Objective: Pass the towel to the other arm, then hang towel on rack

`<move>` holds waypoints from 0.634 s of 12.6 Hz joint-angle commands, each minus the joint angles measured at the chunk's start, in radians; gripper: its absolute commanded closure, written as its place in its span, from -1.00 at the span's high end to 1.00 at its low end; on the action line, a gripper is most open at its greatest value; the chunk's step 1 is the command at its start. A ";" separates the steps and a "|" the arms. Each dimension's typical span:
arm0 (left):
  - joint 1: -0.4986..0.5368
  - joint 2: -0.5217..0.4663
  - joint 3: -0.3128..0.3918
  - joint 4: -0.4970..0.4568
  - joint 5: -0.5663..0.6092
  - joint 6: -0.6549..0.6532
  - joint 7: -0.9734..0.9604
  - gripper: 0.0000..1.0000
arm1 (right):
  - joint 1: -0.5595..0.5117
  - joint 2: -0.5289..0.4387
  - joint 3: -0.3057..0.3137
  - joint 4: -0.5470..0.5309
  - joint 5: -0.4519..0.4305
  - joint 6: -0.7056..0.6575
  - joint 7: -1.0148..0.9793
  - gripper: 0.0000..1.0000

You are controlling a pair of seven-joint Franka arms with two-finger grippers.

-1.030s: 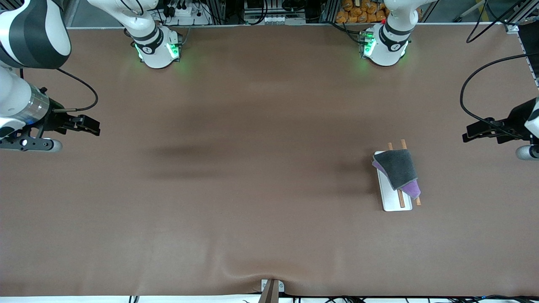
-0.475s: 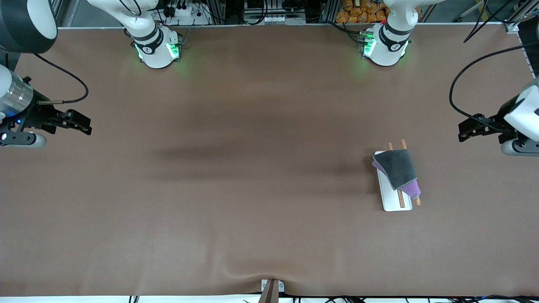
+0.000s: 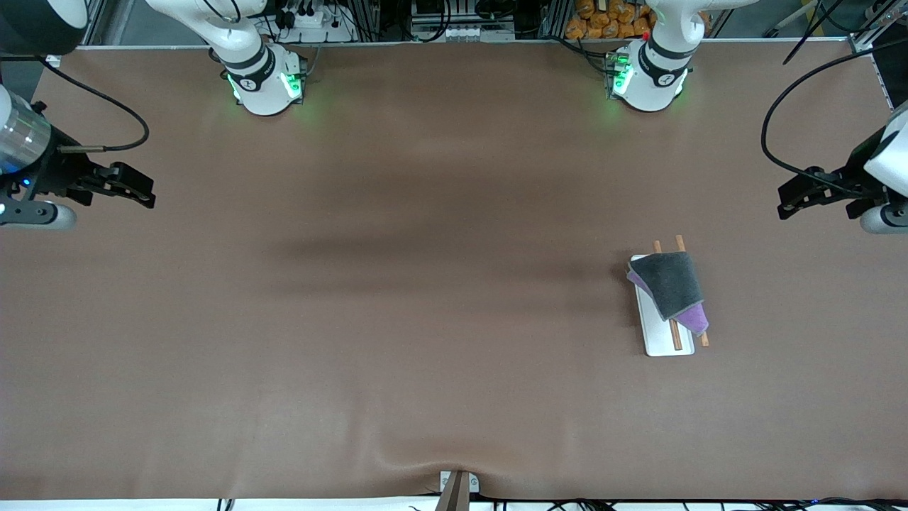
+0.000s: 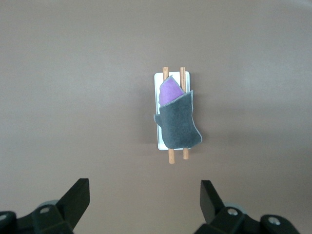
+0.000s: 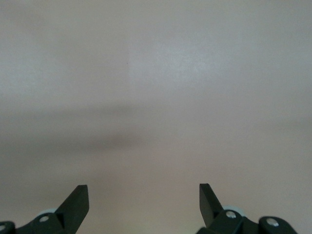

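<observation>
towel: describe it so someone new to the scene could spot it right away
On the brown table, toward the left arm's end, stands a small white rack with two wooden rods. The towel is draped over those rods: the only cloth there, dark grey with a purple face showing at its edges.

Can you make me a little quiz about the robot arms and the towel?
1. True or false: the towel is draped over the rack.
2. Which colours show on the towel? A) red and white B) grey and purple C) green and yellow
3. Fill in: the left gripper and the right gripper are both ____ and hold nothing, each over its own end of the table.

Key: 1 true; 2 B; 3 open.
</observation>
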 commanded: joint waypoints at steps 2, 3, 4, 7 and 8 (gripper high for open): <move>-0.033 -0.053 0.009 -0.048 -0.013 -0.015 -0.019 1.00 | 0.002 0.020 -0.004 0.104 -0.001 -0.016 0.012 1.00; -0.031 -0.057 0.007 -0.048 -0.014 -0.034 -0.021 1.00 | 0.002 0.019 -0.005 0.106 0.004 -0.013 0.012 1.00; -0.030 -0.066 0.009 -0.048 -0.017 -0.035 -0.019 1.00 | 0.000 0.014 -0.007 0.108 0.013 -0.015 0.015 1.00; -0.033 -0.070 0.012 -0.048 -0.017 -0.080 -0.019 1.00 | -0.015 0.009 -0.005 0.103 0.014 -0.024 0.014 1.00; -0.033 -0.071 0.017 -0.048 -0.022 -0.087 -0.018 1.00 | -0.009 0.003 -0.001 0.097 0.014 -0.035 0.012 1.00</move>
